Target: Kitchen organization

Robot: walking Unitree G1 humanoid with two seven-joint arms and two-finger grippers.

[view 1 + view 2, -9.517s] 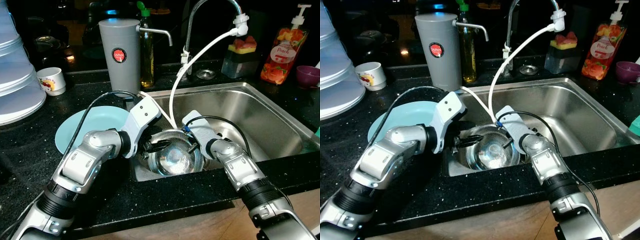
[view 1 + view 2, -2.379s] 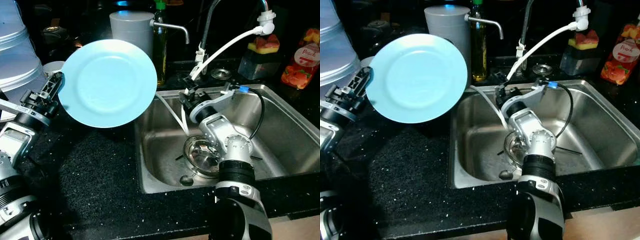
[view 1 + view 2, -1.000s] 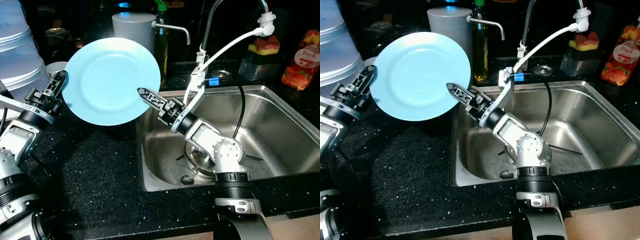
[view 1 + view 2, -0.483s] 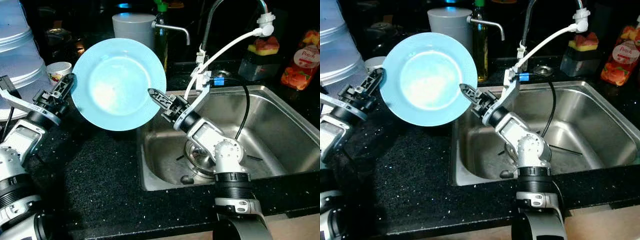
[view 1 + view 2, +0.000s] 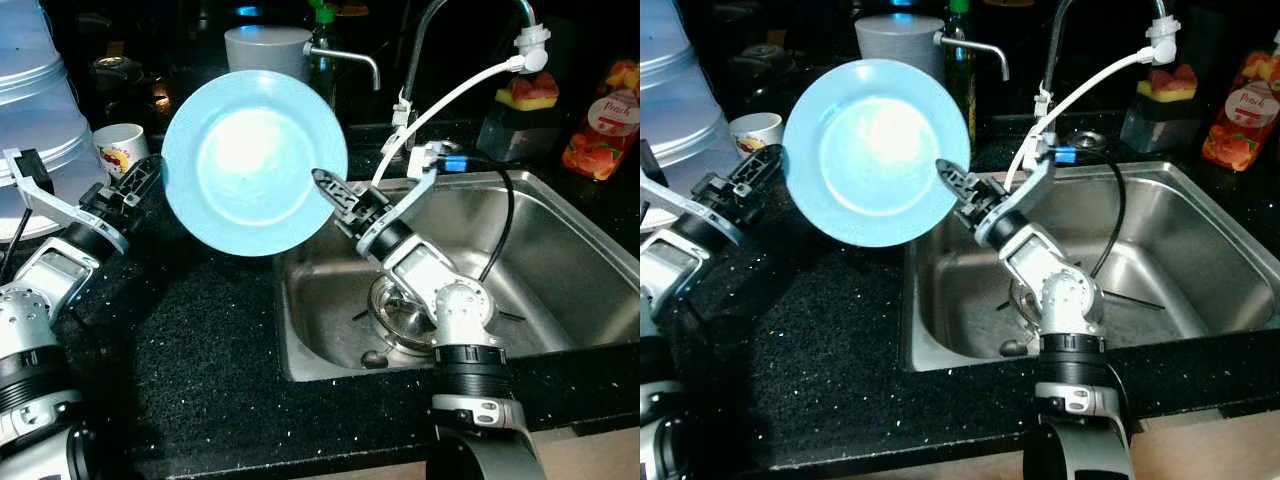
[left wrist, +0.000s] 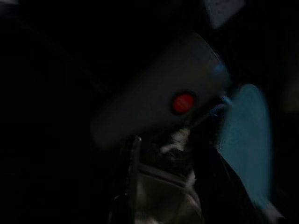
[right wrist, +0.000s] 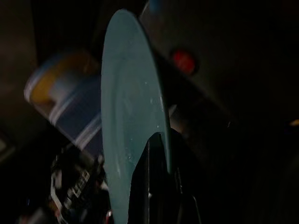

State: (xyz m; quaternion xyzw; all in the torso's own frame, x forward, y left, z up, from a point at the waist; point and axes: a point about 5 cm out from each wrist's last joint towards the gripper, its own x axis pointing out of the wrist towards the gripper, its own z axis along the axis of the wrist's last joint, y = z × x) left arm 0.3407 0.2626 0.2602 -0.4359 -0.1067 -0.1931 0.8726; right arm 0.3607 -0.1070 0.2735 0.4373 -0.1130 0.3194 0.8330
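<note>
Bottle (image 5: 601,118) far right reads "Peach"; the grey canister's (image 5: 266,48) red label is illegible. Left gripper (image 5: 148,178) reaches up from the left, right gripper (image 5: 331,190) from the sink (image 5: 560,250); only the right set of jaws is clamped on the rim of the plate (image 5: 255,162). Plate is pale blue, glossy, upright, above the tabletop (image 5: 190,340) at the sink's left edge.
</note>
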